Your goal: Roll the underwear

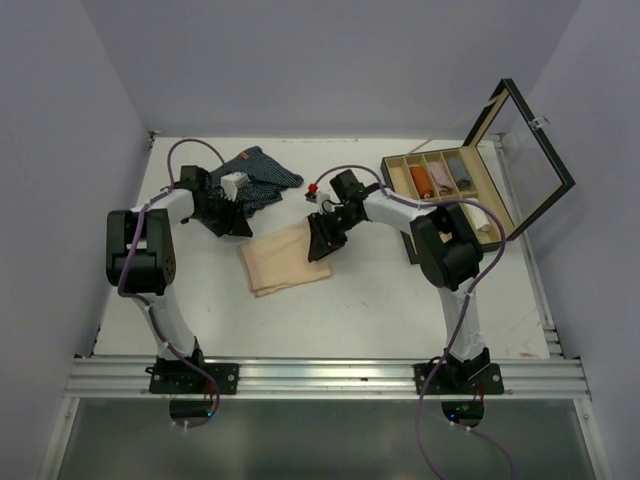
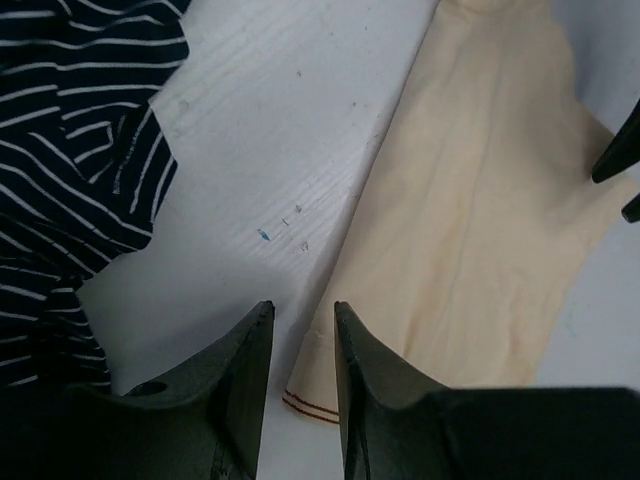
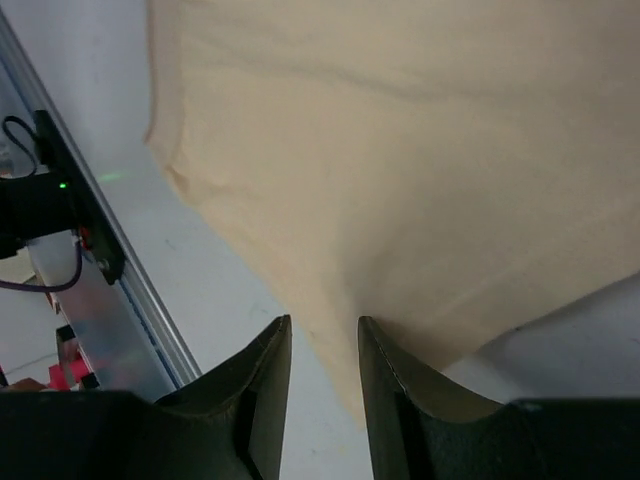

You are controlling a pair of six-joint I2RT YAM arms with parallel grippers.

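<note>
The beige underwear (image 1: 285,258) lies flat and folded on the white table between the two arms. My left gripper (image 1: 232,222) is at its far left corner. In the left wrist view the left gripper (image 2: 303,312) is open, its jaws straddling the hemmed corner of the beige cloth (image 2: 480,200). My right gripper (image 1: 322,240) is at the near right corner. In the right wrist view the right gripper (image 3: 324,325) is open with the pointed edge of the beige cloth (image 3: 400,150) between its jaws. The navy striped underwear (image 1: 262,170) lies crumpled behind the left gripper, and its navy cloth (image 2: 60,150) shows left of the jaws.
A compartmented wooden box (image 1: 440,180) stands at the back right, its glass lid (image 1: 530,150) raised, with rolled items in its compartments. The metal rail (image 1: 320,375) runs along the near table edge. White walls enclose the table on three sides.
</note>
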